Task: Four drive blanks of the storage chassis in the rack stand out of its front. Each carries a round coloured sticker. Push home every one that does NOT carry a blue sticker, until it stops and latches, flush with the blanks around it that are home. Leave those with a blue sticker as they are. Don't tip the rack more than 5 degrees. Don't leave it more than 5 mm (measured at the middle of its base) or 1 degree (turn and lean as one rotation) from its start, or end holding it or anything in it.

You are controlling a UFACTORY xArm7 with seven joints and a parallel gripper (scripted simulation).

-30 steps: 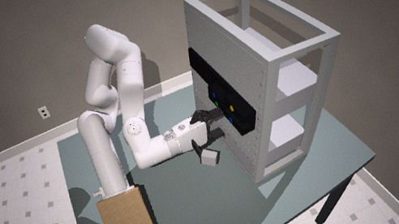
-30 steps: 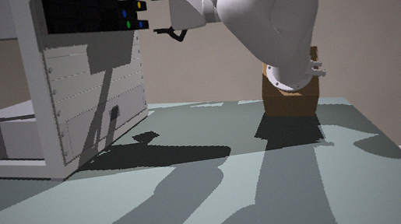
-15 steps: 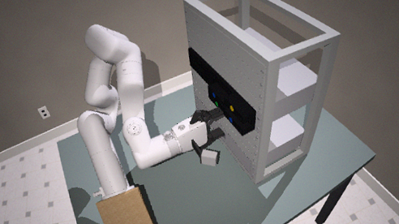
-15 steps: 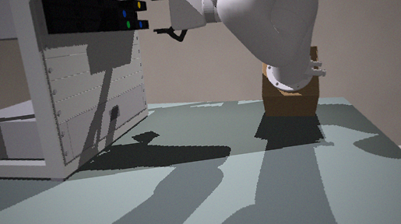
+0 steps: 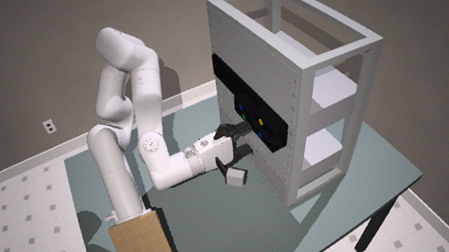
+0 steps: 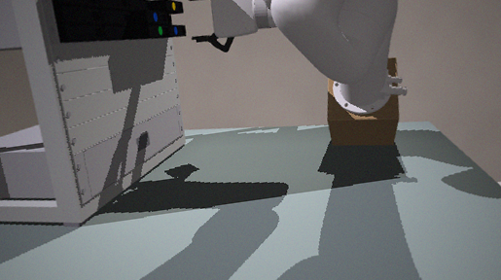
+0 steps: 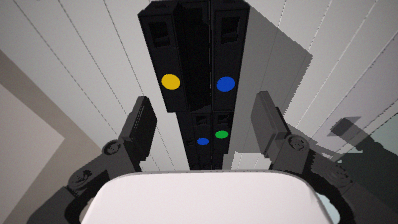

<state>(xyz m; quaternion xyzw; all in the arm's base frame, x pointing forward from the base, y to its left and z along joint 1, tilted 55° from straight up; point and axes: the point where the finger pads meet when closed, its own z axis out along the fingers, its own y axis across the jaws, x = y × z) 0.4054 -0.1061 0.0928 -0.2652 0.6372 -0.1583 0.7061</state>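
Top view: grey rack (image 5: pixel 369 41) on the bench (image 5: pixel 207 236); black storage chassis (image 5: pixel 225 75) across its front, four stickered blanks near the right end; claw (image 5: pixel 242 140) just before them, fingers apart, nothing held. Exterior view: yellow-sticker blank (image 6: pixel 174 6) and a blue-sticker blank (image 6: pixel 175 31) stand out furthest; claw (image 6: pixel 194 18) close, not touching. Wrist view: yellow sticker (image 7: pixel 170 81), blue (image 7: pixel 225 84), green (image 7: pixel 221 134), second blue (image 7: pixel 202 141) between the spread fingers.
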